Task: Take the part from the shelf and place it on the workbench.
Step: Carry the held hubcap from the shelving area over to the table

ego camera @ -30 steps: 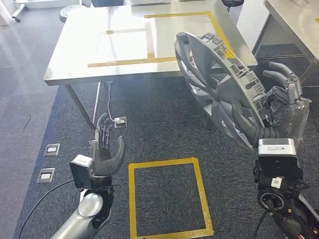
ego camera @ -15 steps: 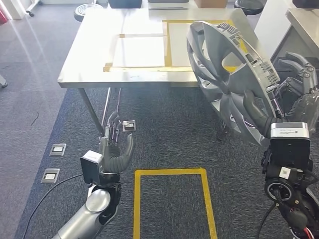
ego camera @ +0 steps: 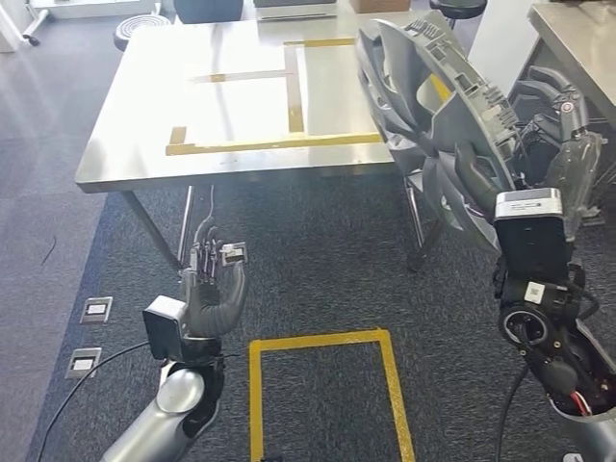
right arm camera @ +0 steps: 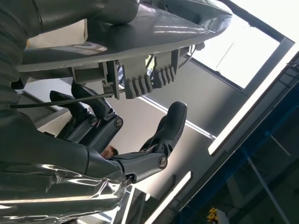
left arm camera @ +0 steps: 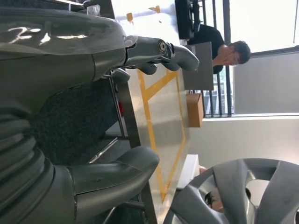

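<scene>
Grey plastic forms the part (ego camera: 428,115), a spoked wheel cover, which the right robot hand (ego camera: 541,154) holds up on edge at the right of the head view. The thumb lies across the cover's spoked face and the darker fingers (ego camera: 555,96) reach up behind its ribbed rim, so this robot hand is clamped on the part. The cover's upper edge overlaps the near right corner of the counter (ego camera: 145,106) in the head view; whether it touches the counter cannot be told. In the right wrist view the cover's rim, with its row of small clips, runs just above the fingers.

The left robot hand (ego camera: 215,284) hangs low over the dark carpet (ego camera: 312,250), in front of the counter and well apart from the part. Its thumb and fingers stand apart, with nothing between them. The left wrist view shows the same spread thumb and fingers, with the counter's edge and part of the wheel cover beyond them.

Yellow tape lines (ego camera: 291,87) mark rectangles on the steel counter top, and a yellow tape square (ego camera: 320,339) lies on the carpet just beside the left robot hand. A person (left arm camera: 229,49) sits beyond the counter's far side in the left wrist view.
</scene>
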Motion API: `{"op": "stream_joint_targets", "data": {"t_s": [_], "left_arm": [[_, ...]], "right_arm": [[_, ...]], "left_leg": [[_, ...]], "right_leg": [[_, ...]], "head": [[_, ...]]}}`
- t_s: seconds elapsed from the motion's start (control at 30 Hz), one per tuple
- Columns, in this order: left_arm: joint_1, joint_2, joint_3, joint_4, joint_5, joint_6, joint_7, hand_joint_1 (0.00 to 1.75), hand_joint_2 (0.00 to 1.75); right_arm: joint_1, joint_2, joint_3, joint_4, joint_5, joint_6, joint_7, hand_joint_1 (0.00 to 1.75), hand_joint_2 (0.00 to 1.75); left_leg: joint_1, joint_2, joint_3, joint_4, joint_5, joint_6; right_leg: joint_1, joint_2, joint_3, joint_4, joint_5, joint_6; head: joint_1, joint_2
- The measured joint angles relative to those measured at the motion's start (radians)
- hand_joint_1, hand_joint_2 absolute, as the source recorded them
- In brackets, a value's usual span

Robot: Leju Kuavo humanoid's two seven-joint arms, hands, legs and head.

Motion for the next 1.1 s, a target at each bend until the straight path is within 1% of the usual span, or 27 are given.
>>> {"op": "stream_joint_targets", "data": {"t_s": [0.03,0.07,0.1,0.13,0.17,0.2,0.23,0.27,0.37,0.4,0.43,0.47,0.53,0.57,0.6,0.67,0.7,0.73,0.77,0.8,0.87,0.9,0.93,0.97,1.03,1.07,1.1], "left_arm": [[-0.001,0.0,0.0,0.001,0.001,-0.001,0.0,0.0,1.75],[-0.002,0.0,0.0,0.002,0.001,-0.002,-0.001,0.0,1.75],[-0.003,0.0,0.0,0.002,0.002,-0.005,-0.001,0.0,1.75],[-0.004,0.0,-0.001,0.003,0.003,-0.008,-0.001,0.0,1.75],[-0.005,-0.001,-0.001,0.003,0.003,-0.012,-0.002,0.0,1.75],[-0.006,-0.003,-0.001,0.003,0.003,-0.015,-0.002,0.0,1.75],[-0.008,-0.004,-0.001,0.004,0.003,-0.018,-0.003,0.0,1.75],[-0.01,-0.005,-0.001,0.004,0.003,-0.02,-0.004,0.0,1.75],[-0.012,-0.006,-0.001,0.007,0.003,-0.023,-0.004,0.0,1.75],[-0.012,-0.006,-0.001,0.009,0.003,-0.024,-0.004,0.0,1.75],[-0.012,-0.007,-0.001,0.012,0.003,-0.024,-0.004,0.0,1.75],[-0.012,-0.007,-0.001,0.014,0.003,-0.025,-0.004,0.0,1.75],[-0.014,-0.008,-0.001,0.018,0.003,-0.028,-0.005,0.0,1.75],[-0.016,-0.009,-0.002,0.019,0.003,-0.03,-0.005,0.0,1.75],[-0.018,-0.01,-0.002,0.021,0.004,-0.031,-0.006,0.0,1.75],[-0.022,-0.011,-0.003,0.024,0.006,-0.033,-0.008,0.0,1.75],[-0.024,-0.011,-0.003,0.025,0.006,-0.034,-0.008,0.0,1.75],[-0.028,-0.012,-0.004,0.027,0.006,-0.034,-0.009,0.0,1.75],[-0.033,-0.012,-0.005,0.028,0.006,-0.034,-0.01,0.0,1.75],[-0.036,-0.012,-0.005,0.029,0.007,-0.034,-0.011,0.0,1.75],[-0.039,-0.012,-0.006,0.031,0.008,-0.036,-0.012,0.0,1.75],[-0.039,-0.012,-0.007,0.033,0.009,-0.037,-0.012,0.0,1.75],[-0.039,-0.012,-0.007,0.035,0.009,-0.039,-0.012,0.0,1.75],[-0.039,-0.012,-0.008,0.037,0.01,-0.04,-0.012,0.0,1.75],[-0.041,-0.012,-0.009,0.039,0.01,-0.041,-0.012,0.0,1.75],[-0.042,-0.012,-0.009,0.039,0.011,-0.041,-0.012,0.0,1.75],[-0.044,-0.012,-0.009,0.04,0.012,-0.042,-0.013,0.0,1.75]], "right_arm": [[-0.005,0.0,0.0,0.004,0.0,0.0,0.001,1.75,1.75],[-0.012,0.0,0.001,0.007,0.001,0.0,0.003,1.75,1.75],[-0.02,0.0,0.001,0.01,0.001,0.0,0.007,1.75,1.75],[-0.027,-0.001,0.002,0.014,0.001,0.0,0.012,1.75,1.75],[-0.034,-0.001,0.002,0.016,0.0,0.0,0.017,1.75,1.75],[-0.04,-0.002,0.002,0.02,-0.002,0.0,0.022,1.75,1.75],[-0.049,-0.003,0.002,0.023,-0.003,0.001,0.025,1.75,1.75],[-0.058,-0.004,0.003,0.028,-0.005,0.002,0.026,1.75,1.75],[-0.087,-0.005,0.005,0.049,-0.015,0.004,0.021,1.75,1.75],[-0.094,-0.005,0.006,0.059,-0.02,0.004,0.019,1.75,1.75],[-0.101,-0.005,0.006,0.069,-0.023,0.005,0.018,1.75,1.75],[-0.109,-0.005,0.007,0.079,-0.025,0.006,0.018,1.75,1.75],[-0.13,-0.005,0.01,0.099,-0.026,0.009,0.018,1.75,1.75],[-0.146,-0.005,0.013,0.111,-0.028,0.01,0.018,1.75,1.75],[-0.161,-0.005,0.015,0.123,-0.029,0.011,0.019,1.75,1.75],[-0.186,-0.005,0.021,0.146,-0.034,0.011,0.022,1.75,1.75],[-0.195,-0.005,0.023,0.158,-0.035,0.011,0.023,1.75,1.75],[-0.204,-0.005,0.025,0.171,-0.036,0.012,0.025,1.75,1.75],[-0.215,-0.005,0.027,0.185,-0.037,0.012,0.025,1.75,1.75],[-0.226,-0.005,0.029,0.197,-0.037,0.012,0.025,1.75,1.75],[-0.243,-0.005,0.032,0.22,-0.037,0.011,0.022,1.75,1.75],[-0.248,-0.005,0.034,0.231,-0.038,0.012,0.022,1.75,1.75],[-0.252,-0.005,0.036,0.242,-0.038,0.012,0.021,1.75,1.75],[-0.255,-0.005,0.039,0.253,-0.038,0.012,0.021,1.75,1.75],[-0.264,-0.005,0.046,0.271,-0.038,0.012,0.021,1.75,1.75],[-0.271,-0.005,0.048,0.28,-0.038,0.013,0.021,1.75,1.75],[-0.281,-0.005,0.05,0.289,-0.04,0.013,0.021,1.75,1.75]], "left_leg": [[-0.003,0.001,0.023,-0.066,0.035,0.006],[-0.006,0.002,0.04,-0.11,0.057,0.011],[-0.008,0.002,0.047,-0.131,0.062,0.015],[-0.009,0.002,0.051,-0.133,0.055,0.019],[-0.008,0.001,0.059,-0.135,0.056,0.024],[-0.006,0.001,0.069,-0.139,0.055,0.029],[-0.004,0.001,0.08,-0.14,0.05,0.034],[-0.003,0.001,0.09,-0.142,0.046,0.038],[-0.003,0.0,0.108,-0.142,0.029,0.043],[-0.003,0.0,0.115,-0.141,0.023,0.042],[-0.003,-0.001,0.124,-0.141,0.016,0.041],[-0.003,-0.002,0.135,-0.14,0.008,0.04],[-0.005,-0.003,0.154,-0.138,-0.008,0.034],[-0.007,-0.004,0.158,-0.136,-0.015,0.03],[-0.009,-0.003,0.159,-0.135,-0.02,0.025],[-0.012,-0.004,0.158,-0.127,-0.026,0.015],[-0.012,-0.004,0.158,-0.12,-0.032,0.009],[-0.012,-0.003,0.151,-0.1,-0.04,0.003],[-0.01,-0.003,0.131,-0.063,-0.055,-0.004],[-0.007,-0.001,0.095,-0.004,-0.076,-0.01],[-0.003,0.0,0.003,0.132,-0.118,-0.017],[-0.002,0.0,-0.032,0.172,-0.126,-0.017],[-0.002,0.0,-0.05,0.173,-0.116,-0.015],[-0.002,0.0,-0.048,0.136,-0.085,-0.011],[-0.007,0.0,-0.007,-0.008,0.017,0.005],[-0.011,0.001,0.013,-0.073,0.051,0.013],[-0.014,0.0,0.027,-0.115,0.071,0.021]], "right_leg": [[0.001,0.001,0.009,0.0,-0.008,0.003],[0.003,0.003,0.014,0.0,-0.016,0.008],[0.004,0.004,0.018,0.001,-0.02,0.014],[0.005,0.005,0.021,0.002,-0.022,0.019],[0.005,0.005,0.025,0.005,-0.025,0.025],[0.004,0.003,0.026,0.017,-0.029,0.029],[0.003,0.001,0.016,0.044,-0.04,0.033],[0.002,-0.001,-0.008,0.091,-0.057,0.036],[0.001,-0.003,-0.128,0.288,-0.13,0.043],[0.001,-0.003,-0.156,0.318,-0.137,0.044],[0.001,-0.003,-0.165,0.31,-0.122,0.044],[0.001,-0.003,-0.157,0.266,-0.085,0.042],[0.004,-0.003,-0.115,0.125,0.013,0.034],[0.006,-0.004,-0.095,0.063,0.036,0.029],[0.008,-0.005,-0.08,0.025,0.049,0.024],[0.009,-0.007,-0.064,0.001,0.039,0.012],[0.007,-0.006,-0.058,0.002,0.042,0.007],[0.005,-0.006,-0.053,0.0,0.04,0.002],[0.003,-0.006,-0.048,0.0,0.038,-0.001],[0.002,-0.006,-0.045,-0.001,0.036,-0.004],[0.003,-0.006,-0.039,-0.001,0.028,-0.008],[0.004,-0.005,-0.033,0.0,0.022,-0.009],[0.004,-0.004,-0.025,0.0,0.015,-0.009],[0.005,-0.003,-0.014,0.0,0.006,-0.008],[0.007,-0.002,0.009,-0.001,-0.012,-0.006],[0.009,0.0,0.016,-0.001,-0.019,-0.003],[0.01,0.002,0.02,-0.002,-0.027,0.001]], "head": [[-0.003,0.0],[-0.004,0.0],[-0.003,0.0],[-0.002,0.0],[-0.001,0.0],[0.001,0.0],[0.004,0.0],[0.01,0.0],[0.029,0.0],[0.033,0.0],[0.038,0.0],[0.042,0.0],[0.05,0.0],[0.054,0.0],[0.056,0.0],[0.053,0.0],[0.05,0.0],[0.045,0.0],[0.039,0.0],[0.033,0.0],[0.022,0.0],[0.019,0.0],[0.015,0.0],[0.01,0.0],[0.001,0.0],[-0.001,0.0],[-0.002,0.0]]}}
